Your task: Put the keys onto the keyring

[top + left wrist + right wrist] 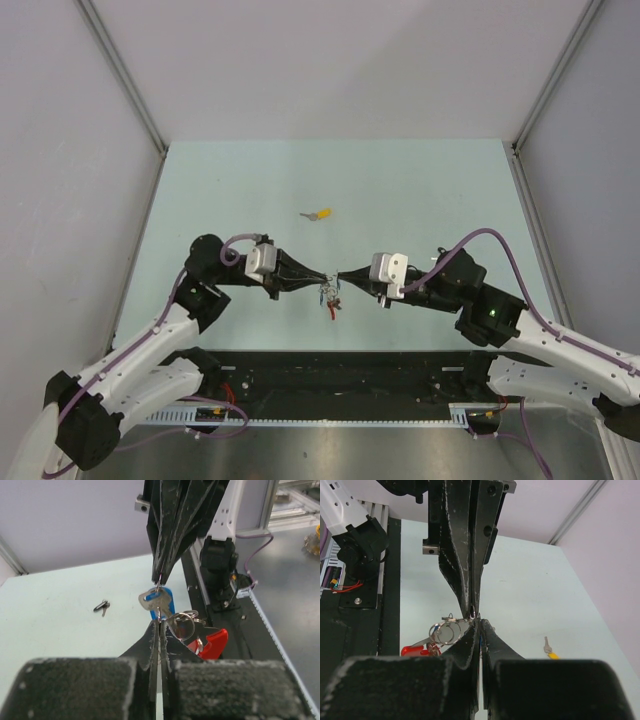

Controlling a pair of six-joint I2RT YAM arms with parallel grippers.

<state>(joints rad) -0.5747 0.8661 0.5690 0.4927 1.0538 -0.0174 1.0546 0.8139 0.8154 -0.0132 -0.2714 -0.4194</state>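
Left jaws pinch keyring (186, 615), right jaws apparently blue key (167, 600), threading incomplete; yellow key (322, 213) lies loose toward worktop's far edge.

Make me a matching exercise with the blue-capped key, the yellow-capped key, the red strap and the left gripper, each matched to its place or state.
1 blue-capped key
2 yellow-capped key
3 red strap
4 left gripper

A lies alone on the table
B shut
C beside the keyring
D at the tip of the right gripper

Pairs: 1-D, 2-A, 3-C, 4-B
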